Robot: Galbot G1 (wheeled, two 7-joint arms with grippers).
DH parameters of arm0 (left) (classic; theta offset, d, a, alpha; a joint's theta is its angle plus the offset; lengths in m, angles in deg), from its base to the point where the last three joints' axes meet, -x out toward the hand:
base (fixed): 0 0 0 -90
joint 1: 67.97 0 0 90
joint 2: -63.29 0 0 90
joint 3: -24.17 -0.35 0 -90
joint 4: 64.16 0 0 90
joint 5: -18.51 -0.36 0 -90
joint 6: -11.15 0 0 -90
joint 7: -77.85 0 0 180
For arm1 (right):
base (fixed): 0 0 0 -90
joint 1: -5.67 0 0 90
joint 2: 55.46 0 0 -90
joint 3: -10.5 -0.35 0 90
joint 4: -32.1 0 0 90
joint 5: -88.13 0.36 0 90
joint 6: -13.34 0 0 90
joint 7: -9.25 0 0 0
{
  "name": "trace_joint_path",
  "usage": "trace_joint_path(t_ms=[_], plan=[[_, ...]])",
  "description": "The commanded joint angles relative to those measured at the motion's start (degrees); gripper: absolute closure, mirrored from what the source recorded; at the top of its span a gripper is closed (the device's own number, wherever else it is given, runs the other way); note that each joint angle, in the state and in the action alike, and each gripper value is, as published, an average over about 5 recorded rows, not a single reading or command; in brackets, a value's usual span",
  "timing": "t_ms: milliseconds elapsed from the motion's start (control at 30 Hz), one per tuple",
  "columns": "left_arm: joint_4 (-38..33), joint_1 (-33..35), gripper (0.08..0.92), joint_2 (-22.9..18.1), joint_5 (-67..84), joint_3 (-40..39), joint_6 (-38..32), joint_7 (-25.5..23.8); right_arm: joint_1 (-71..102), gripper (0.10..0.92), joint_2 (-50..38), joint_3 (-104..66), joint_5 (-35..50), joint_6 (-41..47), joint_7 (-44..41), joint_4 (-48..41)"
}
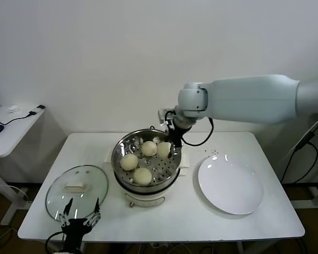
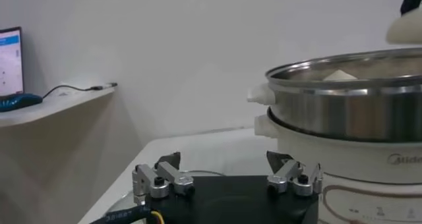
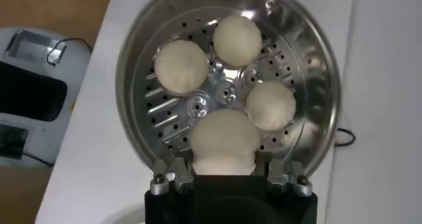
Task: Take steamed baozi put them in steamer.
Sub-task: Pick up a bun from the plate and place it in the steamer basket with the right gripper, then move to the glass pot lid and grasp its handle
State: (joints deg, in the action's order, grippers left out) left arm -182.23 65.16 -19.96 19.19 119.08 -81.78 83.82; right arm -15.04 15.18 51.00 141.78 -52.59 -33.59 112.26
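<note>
Right gripper [image 3: 225, 179] clamps the fourth baozi [image 1: 164, 149] at the steamer's [image 1: 123, 148] 1 o'clock, over the free tray spot; three baozi sit at 6, 9, 12. Left gripper [image 1: 80, 212] idles spread, near edge.

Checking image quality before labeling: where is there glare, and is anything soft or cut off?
Head view: even light, faint reflections on the glass lid. Right wrist view: bright glare on the steamer rim; the baozi at the right gripper looks soft. Left wrist view: steamer cropped at the edge, left gripper sharp.
</note>
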Motion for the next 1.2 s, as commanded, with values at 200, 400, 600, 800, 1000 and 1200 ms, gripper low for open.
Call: trace_joint_path(t_ms=[200, 400, 600, 800, 1000, 1200], plan=[[0.44, -0.67, 0.177, 0.15, 0.43, 0.29, 0.22, -0.08, 10.36, 0.397, 3.12, -1.59, -4.76, 2.34, 3.23, -4.85], [0.8, -0.84, 0.177, 0.19, 0.55, 0.31, 0.18, -0.03, 11.82, 0.397, 2.79, -2.45, -5.46, 2.49, 3.57, -5.24], [0.53, -0.59, 0.177, 0.04, 0.58, 0.23, 0.14, 0.01, 12.2, 0.361, 2.43, -4.48, -5.68, 0.47, 2.2, -5.75], [0.16, -0.11, 0.177, 0.06, 0.53, 0.27, 0.11, -0.02, 7.62, 0.222, 0.85, -4.14, -3.76, -5.04, -3.74, -5.68], [-0.24, 0.15, 0.177, -0.1, 0.48, 0.14, 0.18, 0.28, 4.14, 0.203, -5.34, -7.85, 0.45, -7.32, -4.6, -4.69], [-0.87, -0.58, 0.177, -0.13, 2.7, -0.21, 1.39, 1.02, 12.76, 0.203, -15.2, -24.83, 3.86, -7.66, 12.17, -3.14]])
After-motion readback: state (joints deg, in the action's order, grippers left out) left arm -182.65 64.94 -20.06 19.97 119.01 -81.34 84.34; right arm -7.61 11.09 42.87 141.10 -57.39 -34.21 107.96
